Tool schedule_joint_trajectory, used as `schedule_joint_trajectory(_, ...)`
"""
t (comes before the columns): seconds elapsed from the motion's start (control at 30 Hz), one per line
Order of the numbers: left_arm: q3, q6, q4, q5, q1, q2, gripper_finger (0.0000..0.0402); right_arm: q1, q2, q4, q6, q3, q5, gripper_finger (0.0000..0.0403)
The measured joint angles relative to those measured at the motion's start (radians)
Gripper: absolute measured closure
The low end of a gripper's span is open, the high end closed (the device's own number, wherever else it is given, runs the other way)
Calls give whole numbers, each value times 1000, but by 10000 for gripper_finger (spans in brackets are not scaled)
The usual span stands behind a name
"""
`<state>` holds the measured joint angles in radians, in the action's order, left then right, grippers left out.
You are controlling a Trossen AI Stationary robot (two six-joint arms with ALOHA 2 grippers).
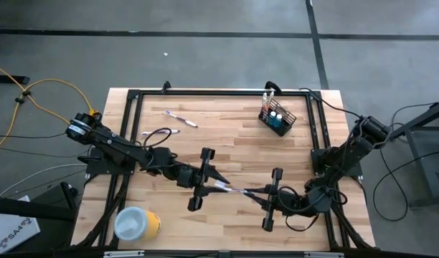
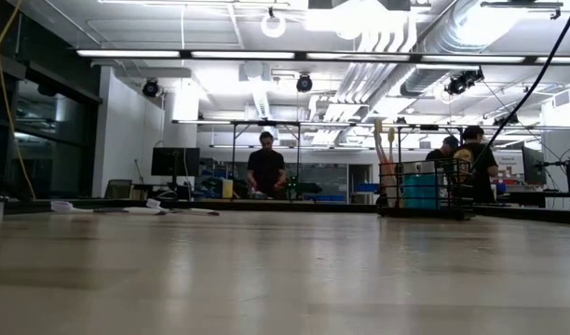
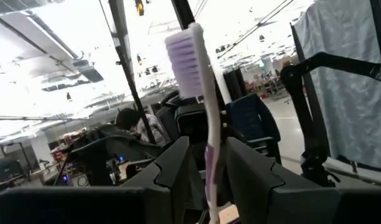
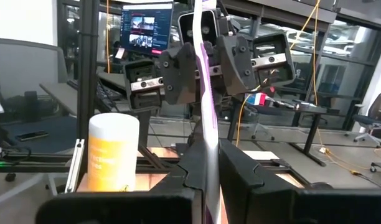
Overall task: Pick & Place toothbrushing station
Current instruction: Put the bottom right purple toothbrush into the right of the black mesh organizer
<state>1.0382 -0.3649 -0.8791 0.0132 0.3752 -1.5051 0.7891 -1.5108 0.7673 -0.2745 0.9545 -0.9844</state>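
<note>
The counter (image 1: 227, 143) is a pale wooden top inside a black frame, and both dark arms reach high over its near half, meeting nose to nose. Off behind the left end effector (image 1: 218, 182), at the near corner, a yellow cylinder (image 1: 137, 223) stands upright. Well beyond the right end effector (image 1: 257, 193), near the far edge, stands the black mesh holder (image 1: 277, 119) with two blue tubes and a brush or two upright in it. Two more toothbrushes (image 1: 181, 119) lie loose on the wood, far out past the left arm.

Between the two end effectors hangs one purple-and-white toothbrush (image 1: 234, 189), spanning the small gap above the counter. This looks to me like a handover. To do it well, one side should keep a firm hold until the other is sure, then the giver should let go cleanly and back straight off along the handle so the brush does not twist.

The right end effector is clenched on the handle. The left one is closed partway around the same brush; the handle (image 3: 210, 155) sits between its fingers (image 3: 178, 163), but only the right one grips it
</note>
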Motion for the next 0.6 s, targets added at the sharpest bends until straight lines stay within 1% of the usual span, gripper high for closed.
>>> schedule_joint_trajectory(0.33,0,0,-21,-19,0,0,302,-10,0,0,-12,0,1,387)
schedule_joint_trajectory(0.5,0,4,-26,-19,1,0,302,-34,0,0,-11,0,44,387)
schedule_joint_trajectory(0.6,0,4,-28,-20,1,0,302,-46,0,0,-11,0,49,387)
